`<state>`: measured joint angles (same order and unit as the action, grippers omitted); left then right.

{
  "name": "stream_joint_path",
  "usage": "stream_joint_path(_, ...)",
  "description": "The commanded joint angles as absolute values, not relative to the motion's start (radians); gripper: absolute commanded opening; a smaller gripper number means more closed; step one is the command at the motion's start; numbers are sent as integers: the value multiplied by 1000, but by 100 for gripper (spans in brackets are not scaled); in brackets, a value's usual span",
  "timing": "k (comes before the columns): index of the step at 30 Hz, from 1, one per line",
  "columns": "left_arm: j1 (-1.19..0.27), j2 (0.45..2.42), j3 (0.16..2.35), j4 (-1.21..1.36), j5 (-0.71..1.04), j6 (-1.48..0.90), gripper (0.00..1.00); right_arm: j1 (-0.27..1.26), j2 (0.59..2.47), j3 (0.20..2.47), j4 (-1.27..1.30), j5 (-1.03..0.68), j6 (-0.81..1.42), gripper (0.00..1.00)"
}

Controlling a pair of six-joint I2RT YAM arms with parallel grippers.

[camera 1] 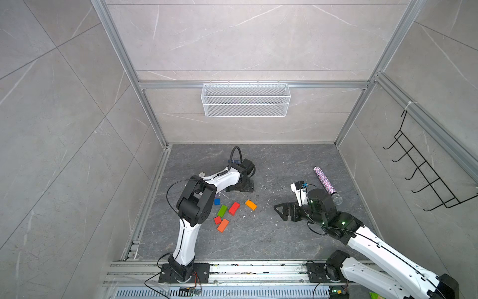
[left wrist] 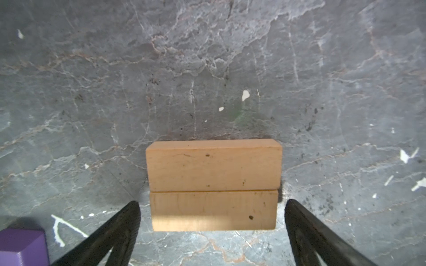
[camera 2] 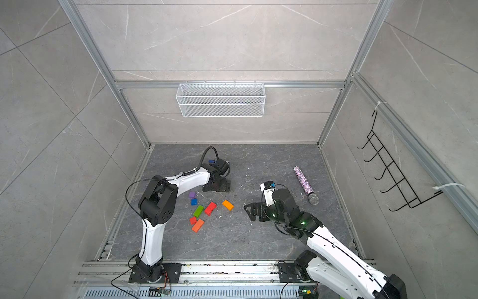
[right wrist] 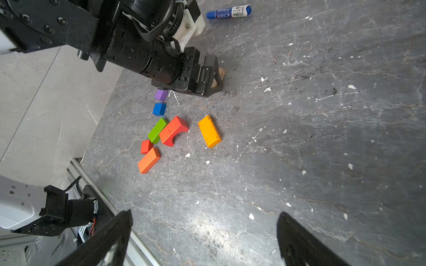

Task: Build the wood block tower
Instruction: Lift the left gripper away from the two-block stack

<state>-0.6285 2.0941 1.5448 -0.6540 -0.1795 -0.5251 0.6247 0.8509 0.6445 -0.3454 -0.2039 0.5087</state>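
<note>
Two tan wood blocks (left wrist: 213,168) lie side by side on the grey floor, long sides touching. My left gripper (left wrist: 212,202) hangs open over them, its fingers (left wrist: 124,221) just outside the near block's ends, touching nothing. The other wood blocks lie loose in front of it: a purple cube (camera 2: 192,194), blue cube (camera 1: 217,201), green oblong (camera 1: 222,210), red block (camera 1: 234,208), yellow-orange oblong (camera 1: 251,204), small red cube (camera 1: 217,220) and orange oblong (camera 1: 223,225). No stacked tower is in view. My right gripper (camera 1: 278,209) is open above bare floor, right of the blocks.
A glittery microphone (camera 1: 326,184) lies at the right behind my right arm. A blue marker pen (right wrist: 228,12) lies beyond the left gripper. A white wire basket (camera 1: 245,99) hangs on the back wall and a black hook rack (camera 1: 424,176) on the right wall.
</note>
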Motion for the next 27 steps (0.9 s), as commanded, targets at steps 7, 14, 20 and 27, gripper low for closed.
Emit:
stream_joint_path(7, -635, 1990, 1526, -685, -195, -474, 100, 632, 836, 656, -334, -210, 530, 99)
stream_joint_path(14, -632, 1919, 1515, -728, -204, -402, 100, 633, 828, 677, -364, -210, 502, 99)
stream_joint_path(20, -584, 1854, 1516, -799, -219, -335, 100, 633, 826, 683, -362, -232, 475, 99)
stream_joint_path(27, -472, 1776, 1482, -808, -154, -239, 100, 633, 836, 681, -328, -267, 482, 99)
